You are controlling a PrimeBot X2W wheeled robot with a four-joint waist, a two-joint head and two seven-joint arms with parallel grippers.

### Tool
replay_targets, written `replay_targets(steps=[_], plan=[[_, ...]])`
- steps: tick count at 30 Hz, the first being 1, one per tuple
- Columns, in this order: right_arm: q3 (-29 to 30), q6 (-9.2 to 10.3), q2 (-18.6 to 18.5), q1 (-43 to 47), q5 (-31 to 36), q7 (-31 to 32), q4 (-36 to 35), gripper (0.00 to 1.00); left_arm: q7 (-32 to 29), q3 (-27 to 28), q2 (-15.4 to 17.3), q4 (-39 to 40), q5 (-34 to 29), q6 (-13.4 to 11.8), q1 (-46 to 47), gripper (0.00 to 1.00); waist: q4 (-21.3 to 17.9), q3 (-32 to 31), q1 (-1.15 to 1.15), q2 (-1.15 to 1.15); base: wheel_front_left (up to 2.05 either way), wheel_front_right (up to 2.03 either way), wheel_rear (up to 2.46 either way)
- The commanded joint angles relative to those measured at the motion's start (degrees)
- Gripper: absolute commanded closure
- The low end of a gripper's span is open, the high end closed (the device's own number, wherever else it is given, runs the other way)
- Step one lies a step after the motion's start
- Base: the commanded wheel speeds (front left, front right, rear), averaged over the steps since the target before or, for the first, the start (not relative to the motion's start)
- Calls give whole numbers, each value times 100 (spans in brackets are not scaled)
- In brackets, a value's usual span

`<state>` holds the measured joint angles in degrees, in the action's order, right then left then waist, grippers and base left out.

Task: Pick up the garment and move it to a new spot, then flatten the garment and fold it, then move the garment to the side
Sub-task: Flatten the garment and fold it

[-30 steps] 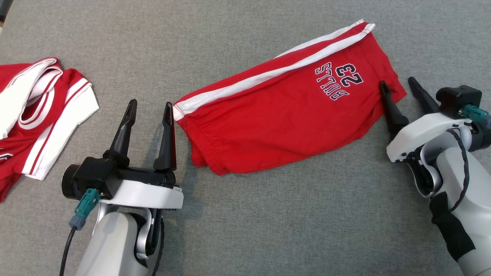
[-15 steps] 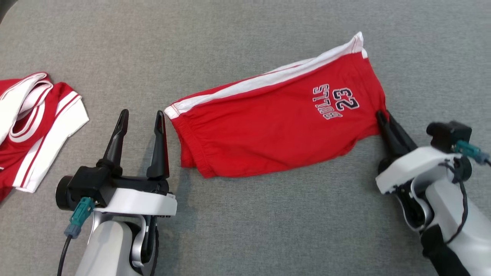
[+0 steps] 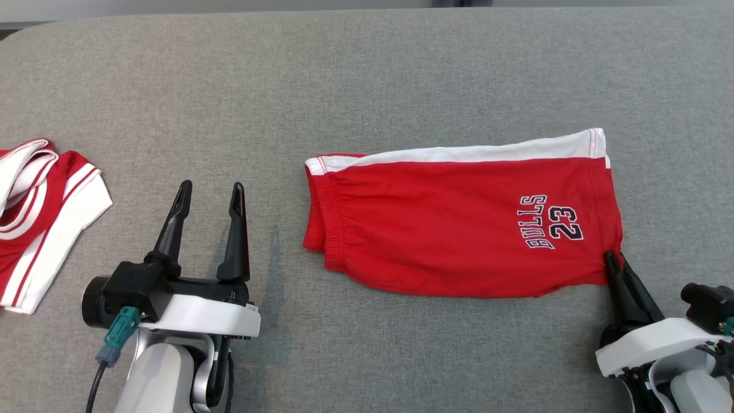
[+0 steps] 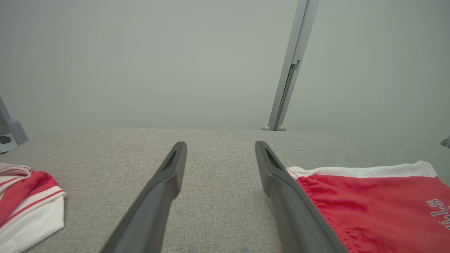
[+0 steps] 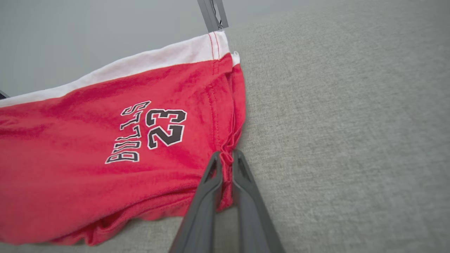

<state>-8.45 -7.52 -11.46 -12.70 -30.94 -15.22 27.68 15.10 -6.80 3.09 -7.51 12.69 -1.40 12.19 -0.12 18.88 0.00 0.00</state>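
The garment is a pair of red shorts with a white side stripe and "BULLS 23" print, folded in half and lying flat on the grey surface. My right gripper is shut on the garment's near right hem corner; the right wrist view shows red cloth bunched between the closed fingertips. My left gripper stands open to the left of the waistband, apart from it, nothing between its fingers. In the left wrist view the shorts lie to the right of the right finger.
A second red and white garment lies crumpled at the left edge, also seen as a bundle in the left wrist view. The grey padded surface stretches wide behind the shorts; a metal post stands beyond its far edge.
My right gripper closed on the hem corner and pulled it toward me and right, swinging the shorts from a slant to level. The camera has also shifted. The left gripper stayed open.
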Motion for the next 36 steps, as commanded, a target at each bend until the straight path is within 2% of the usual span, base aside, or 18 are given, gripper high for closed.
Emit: replay_targets(steps=[1, 8, 11, 18, 24, 30, 36], plan=[[55, 5, -32, 99, 62, 14, 5, 100, 6, 14, 44, -14, -11, 19, -31, 0, -25, -16, 0, 0, 0, 0, 0], [162, 4, 28, -28, 168, 7, -164, 100, 6, 8, 58, -53, 27, -2, -72, 0, -70, -92, 0, 0, 0, 0, 0], [14, 3, -2, -165, 272, 123, -423, 100, 6, -1, 54, -55, 46, -14, -105, 0, -85, -141, 0, 0, 0, 0, 0], [-634, 2, 106, -655, 625, 573, -1372, 100, 6, -31, 45, -82, 96, -40, -89, 0, -119, -221, 0, 0, 0, 0, 0], [-1645, 2, 473, -1357, 634, 938, -1843, 100, 6, -207, 29, -162, 158, 21, 55, 0, 60, -240, 0, 0, 0, 0, 0], [-2755, 3, 658, -1644, 344, 1121, -1508, 100, 6, -358, 3, -184, 295, -23, 151, 0, 397, -225, 0, 0, 0, 0, 0], [-3321, 3, 700, -1538, 138, 1086, -746, 100, 5, -492, -7, -192, 365, -61, 113, 0, 524, -170, 0, 0, 0, 0, 0]])
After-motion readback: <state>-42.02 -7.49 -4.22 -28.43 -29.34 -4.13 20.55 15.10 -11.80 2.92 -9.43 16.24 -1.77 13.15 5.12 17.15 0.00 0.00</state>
